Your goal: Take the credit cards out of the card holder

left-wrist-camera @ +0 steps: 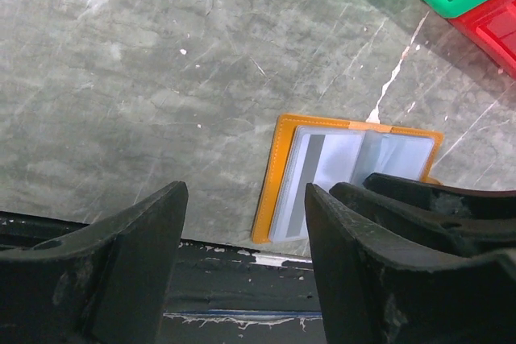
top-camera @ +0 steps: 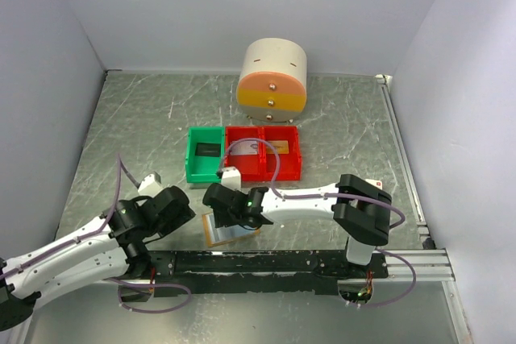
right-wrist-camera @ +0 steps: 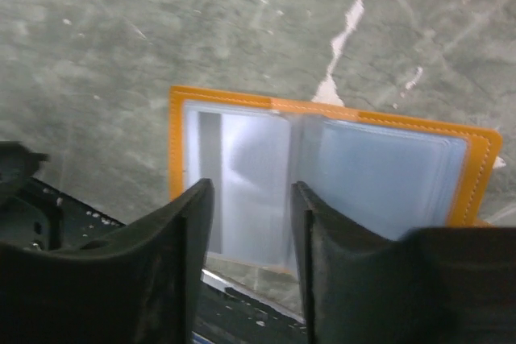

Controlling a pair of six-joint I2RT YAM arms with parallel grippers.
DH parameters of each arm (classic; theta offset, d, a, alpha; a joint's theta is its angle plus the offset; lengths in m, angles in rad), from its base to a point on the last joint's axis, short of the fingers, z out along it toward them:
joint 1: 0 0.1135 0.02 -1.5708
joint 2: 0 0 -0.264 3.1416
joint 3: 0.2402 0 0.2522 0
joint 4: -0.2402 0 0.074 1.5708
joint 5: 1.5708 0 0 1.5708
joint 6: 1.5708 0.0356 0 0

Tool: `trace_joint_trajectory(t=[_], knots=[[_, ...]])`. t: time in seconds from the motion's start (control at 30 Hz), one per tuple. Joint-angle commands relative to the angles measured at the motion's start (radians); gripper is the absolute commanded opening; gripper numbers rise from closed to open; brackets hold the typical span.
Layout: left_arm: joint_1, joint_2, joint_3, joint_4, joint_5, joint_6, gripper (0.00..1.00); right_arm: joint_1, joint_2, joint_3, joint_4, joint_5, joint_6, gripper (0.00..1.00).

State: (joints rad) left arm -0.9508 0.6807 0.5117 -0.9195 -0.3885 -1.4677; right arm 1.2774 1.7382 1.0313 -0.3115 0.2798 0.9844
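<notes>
The card holder (top-camera: 219, 233) lies open and flat near the table's front edge, orange rim around pale blue pockets. It also shows in the left wrist view (left-wrist-camera: 322, 159) and the right wrist view (right-wrist-camera: 387, 171). A grey-silver credit card (right-wrist-camera: 242, 175) with a dark stripe sits in its left pocket. No gold-orange card shows in the holder. My right gripper (top-camera: 234, 213) (right-wrist-camera: 251, 195) is open just above the holder's left pocket, jaws apart with nothing between them. My left gripper (top-camera: 187, 213) (left-wrist-camera: 246, 199) is open and empty, just left of the holder.
A green bin (top-camera: 193, 168) and a red two-part bin (top-camera: 286, 171) stand behind the holder; flat card-like pieces lie in them. A round cream and orange drawer unit (top-camera: 272, 78) stands at the back. The black rail (top-camera: 282, 262) runs right in front of the holder.
</notes>
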Motion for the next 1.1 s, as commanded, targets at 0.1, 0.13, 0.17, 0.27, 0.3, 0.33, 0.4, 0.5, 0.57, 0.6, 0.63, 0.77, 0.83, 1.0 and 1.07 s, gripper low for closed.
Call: trace_joint_trajectory(t=[0.1, 0.13, 0.17, 0.27, 0.3, 0.33, 0.4, 0.5, 0.57, 0.6, 0.63, 0.77, 0.83, 1.0, 1.07], knots=[[-0.004, -0.069, 0.015, -0.088, -0.049, -0.091, 0.72, 0.033, 0.070, 0.134, -0.117, 0.067, -0.081, 0.64], [-0.003, -0.082, 0.012, -0.095, -0.051, -0.098, 0.72, 0.037, 0.088, 0.148, -0.127, 0.067, -0.083, 0.64], [-0.004, -0.094, 0.011, -0.101, -0.054, -0.101, 0.72, 0.041, 0.107, 0.166, -0.142, 0.072, -0.083, 0.65], [-0.004, -0.126, 0.009, -0.115, -0.062, -0.109, 0.72, 0.053, 0.157, 0.198, -0.183, 0.089, -0.073, 0.65], [-0.004, -0.134, 0.008, -0.117, -0.062, -0.110, 0.71, 0.054, 0.170, 0.201, -0.189, 0.090, -0.069, 0.65], [-0.004, -0.141, 0.007, -0.118, -0.063, -0.110, 0.71, 0.054, 0.184, 0.203, -0.195, 0.090, -0.062, 0.65], [-0.004, -0.148, 0.006, -0.121, -0.062, -0.109, 0.71, 0.054, 0.205, 0.204, -0.205, 0.091, -0.052, 0.64], [-0.004, -0.146, 0.007, -0.118, -0.058, -0.101, 0.71, 0.054, 0.209, 0.189, -0.196, 0.082, -0.038, 0.58], [-0.004, -0.139, 0.008, -0.112, -0.057, -0.093, 0.71, 0.054, 0.192, 0.163, -0.169, 0.069, -0.032, 0.49], [-0.004, -0.135, 0.009, -0.106, -0.055, -0.088, 0.71, 0.053, 0.180, 0.147, -0.148, 0.064, -0.030, 0.47], [-0.005, -0.129, 0.009, -0.100, -0.054, -0.082, 0.71, 0.051, 0.166, 0.123, -0.128, 0.055, -0.027, 0.46], [-0.003, -0.102, 0.006, -0.061, -0.038, -0.054, 0.70, 0.022, 0.108, 0.034, -0.003, -0.013, -0.016, 0.46], [-0.004, -0.087, 0.002, -0.024, -0.022, -0.027, 0.70, 0.003, 0.071, -0.015, 0.060, -0.053, -0.008, 0.44], [-0.004, -0.043, -0.010, 0.072, 0.028, 0.048, 0.70, -0.052, 0.003, -0.160, 0.238, -0.169, 0.019, 0.46], [-0.004, -0.024, -0.014, 0.100, 0.048, 0.066, 0.70, -0.067, -0.011, -0.196, 0.277, -0.195, 0.029, 0.46]])
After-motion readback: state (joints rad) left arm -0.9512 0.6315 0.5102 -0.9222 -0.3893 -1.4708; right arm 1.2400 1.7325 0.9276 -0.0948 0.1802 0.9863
